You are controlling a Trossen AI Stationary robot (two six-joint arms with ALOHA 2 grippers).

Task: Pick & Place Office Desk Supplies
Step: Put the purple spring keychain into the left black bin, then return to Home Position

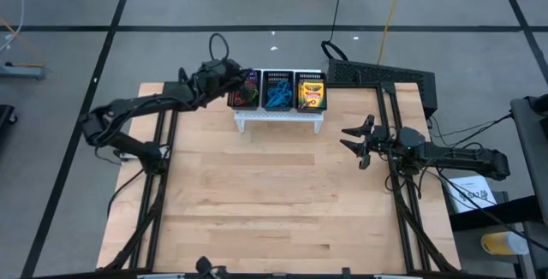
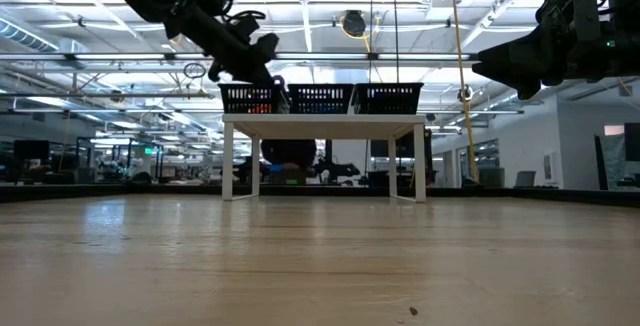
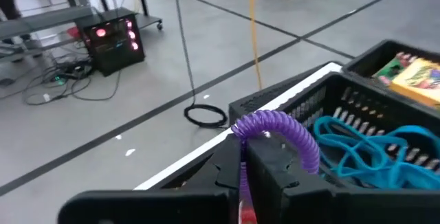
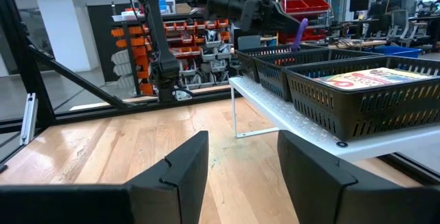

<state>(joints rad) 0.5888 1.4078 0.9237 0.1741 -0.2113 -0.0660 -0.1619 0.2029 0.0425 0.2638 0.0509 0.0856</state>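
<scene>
While the purple loop (image 3: pixel 278 129) sits pinched in my left gripper (image 3: pixel 244 165) above the organiser's (image 1: pixel 278 91) left compartment, I count three compartments: small coloured loops (image 1: pixel 247 96) left, tangled blue loops (image 1: pixel 277 97) middle, crayon boxes (image 1: pixel 312 93) right, number unclear. My right gripper (image 1: pixel 353 141) hovers over bare table (image 1: pixel 274 193), fingers spread.

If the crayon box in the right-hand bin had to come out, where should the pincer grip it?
Across its long edges, coming straight down: the crayon box appears to lie flat on top, and the bin has mesh walls that block its sides. The open right pincer is nearest.
</scene>
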